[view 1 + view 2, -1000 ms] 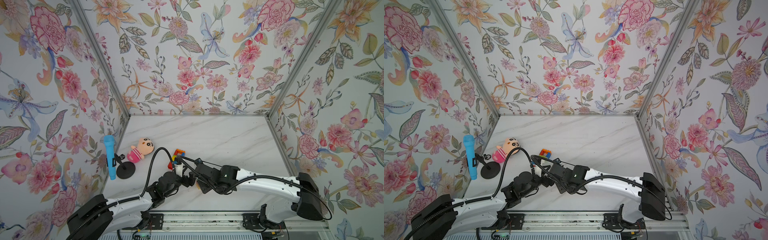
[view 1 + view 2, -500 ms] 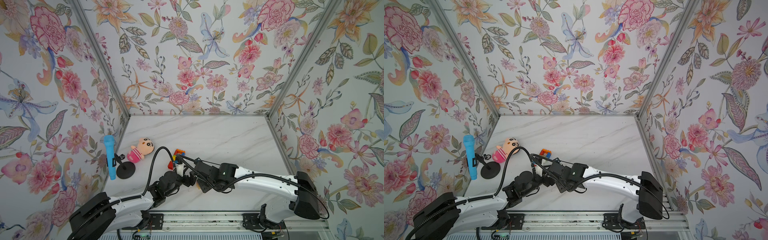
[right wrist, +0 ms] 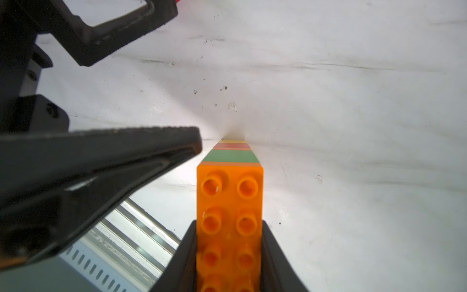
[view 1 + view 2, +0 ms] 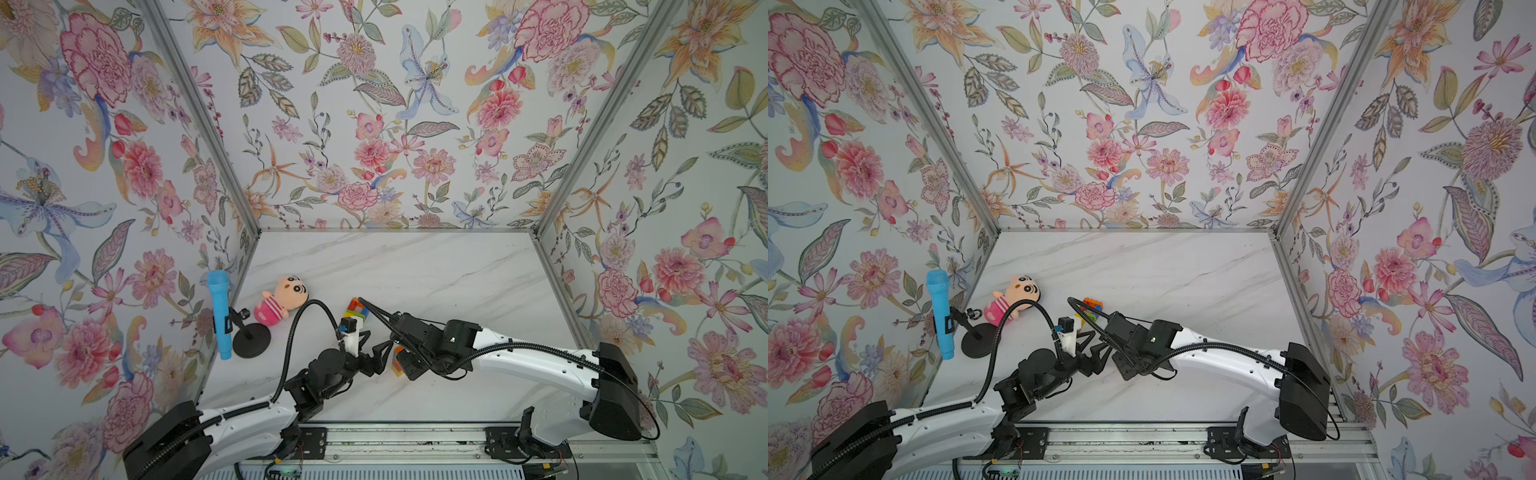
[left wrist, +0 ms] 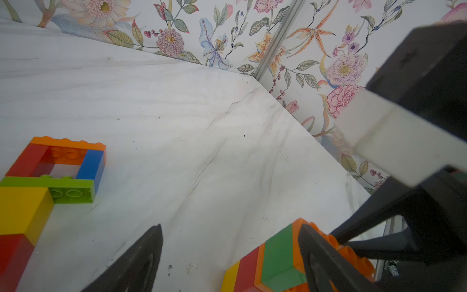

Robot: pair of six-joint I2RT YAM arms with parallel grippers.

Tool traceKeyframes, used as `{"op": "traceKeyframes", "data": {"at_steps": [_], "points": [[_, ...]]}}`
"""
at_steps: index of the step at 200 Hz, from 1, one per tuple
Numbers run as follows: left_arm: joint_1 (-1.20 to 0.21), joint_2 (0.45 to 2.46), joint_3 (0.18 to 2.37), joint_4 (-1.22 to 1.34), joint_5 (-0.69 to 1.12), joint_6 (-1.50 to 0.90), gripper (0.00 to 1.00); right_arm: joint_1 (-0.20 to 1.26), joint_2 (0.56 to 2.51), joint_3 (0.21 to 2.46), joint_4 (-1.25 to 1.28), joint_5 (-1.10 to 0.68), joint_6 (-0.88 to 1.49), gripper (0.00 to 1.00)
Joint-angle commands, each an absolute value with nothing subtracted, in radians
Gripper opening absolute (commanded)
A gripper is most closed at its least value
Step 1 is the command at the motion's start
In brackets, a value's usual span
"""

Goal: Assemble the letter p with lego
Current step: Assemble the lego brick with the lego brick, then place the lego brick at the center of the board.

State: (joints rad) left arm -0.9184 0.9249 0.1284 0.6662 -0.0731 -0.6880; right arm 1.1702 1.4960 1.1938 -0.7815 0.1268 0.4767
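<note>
A lego stack (image 3: 230, 202) stands on the marble table (image 4: 415, 270): a long orange brick on top, then green, red and yellow layers. My right gripper (image 3: 228, 225) is shut on the orange brick's sides. In a top view the stack (image 4: 398, 366) shows just under that gripper (image 4: 402, 360). My left gripper (image 5: 227, 252) is open, and one of its fingers (image 5: 321, 263) is close beside the stack (image 5: 273, 263) while the other is well clear. A flat lego frame (image 5: 50, 172) of orange, red, blue, green and yellow bricks lies a short way off; my left wrist half hides the frame (image 4: 356, 309) from above.
A pink plush doll (image 4: 278, 301) lies at the left. Beside it, a blue microphone (image 4: 219, 316) is clipped to a black stand (image 4: 251, 340) against the left wall. Floral walls close in three sides. A metal rail (image 4: 415, 436) runs along the front edge.
Both grippers stay together at the stack. The left fingers stand slightly wider than before. The right gripper keeps its hold.
</note>
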Motion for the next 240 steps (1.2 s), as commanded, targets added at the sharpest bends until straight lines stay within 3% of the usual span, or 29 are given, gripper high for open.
{"op": "traceKeyframes", "data": {"at_steps": [1, 63, 105, 176, 240], "points": [[-0.929, 0.869, 0.107, 0.588, -0.126, -0.621, 0.89, 1.158, 1.475, 1.162, -0.796, 0.092, 0.433, 0.18], [-1.004, 0.970, 0.120, 0.483, -0.066, -0.418, 0.81, 1.092, 1.431, 1.123, -0.738, -0.023, 0.376, 0.18], [-1.080, 1.142, 0.165, 0.576, -0.053, -0.379, 0.83, 1.075, 1.431, 1.131, -0.738, -0.051, 0.359, 0.18], [-1.086, 1.329, 0.222, 0.697, 0.006, -0.353, 0.82, 1.049, 1.422, 1.103, -0.708, -0.093, 0.352, 0.18], [-1.086, 1.374, 0.225, 0.738, 0.031, -0.340, 0.63, 1.014, 1.410, 1.076, -0.696, -0.147, 0.329, 0.18]]}}
